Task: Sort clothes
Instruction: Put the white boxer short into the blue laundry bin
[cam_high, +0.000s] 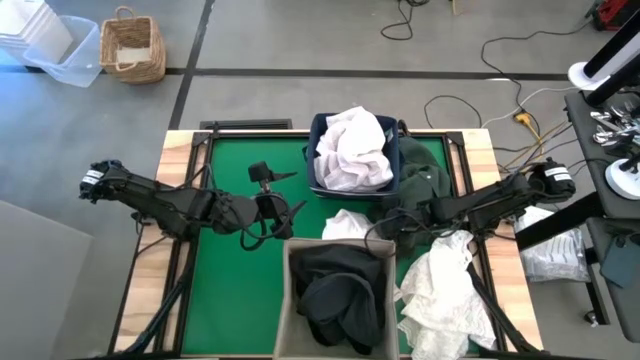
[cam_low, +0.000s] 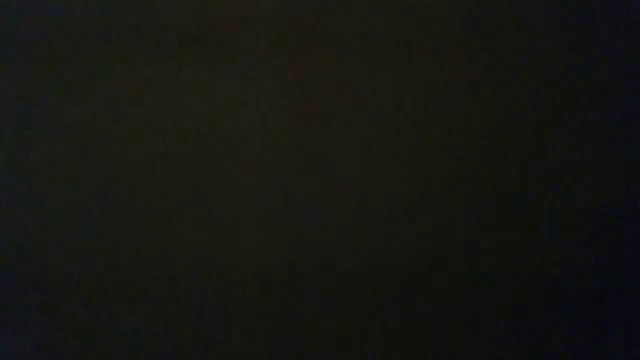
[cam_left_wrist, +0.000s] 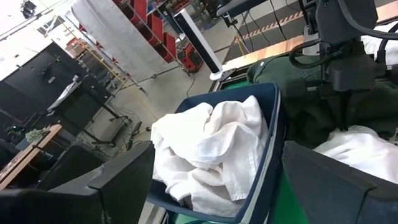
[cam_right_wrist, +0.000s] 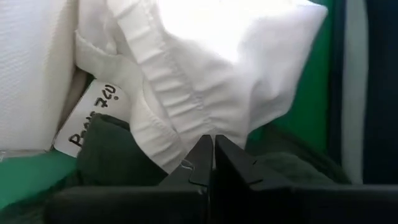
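Observation:
The low view is black and shows nothing. A navy bin (cam_high: 318, 128) at the table's far middle holds white clothes (cam_high: 350, 148) (cam_left_wrist: 211, 149). A beige bin (cam_high: 292, 300) at the near edge holds black clothes (cam_high: 335, 290). A dark green garment (cam_high: 425, 180) lies right of the navy bin. A small white garment (cam_high: 345, 222) (cam_right_wrist: 205, 68) lies between the bins. A white lacy garment (cam_high: 440, 290) lies on the table's right. My left gripper (cam_high: 288, 213) (cam_left_wrist: 217, 149) is open, left of the bins, touching nothing. My right gripper (cam_high: 380, 228) (cam_right_wrist: 213, 142) is shut at the small white garment's edge. My right gripper comes in low from the table's right, and its shut fingertips (cam_right_wrist: 202, 152) meet the small white garment's ribbed hem (cam_right_wrist: 171, 134), above dark green cloth (cam_right_wrist: 118, 155). Whether any cloth is caught between the fingers, I cannot tell. The garment lies on the table.
A wicker basket (cam_high: 133, 45) and a clear plastic tub (cam_high: 65, 50) stand on the floor beyond the table's far left corner. Cables (cam_high: 480, 100) lie on the floor.

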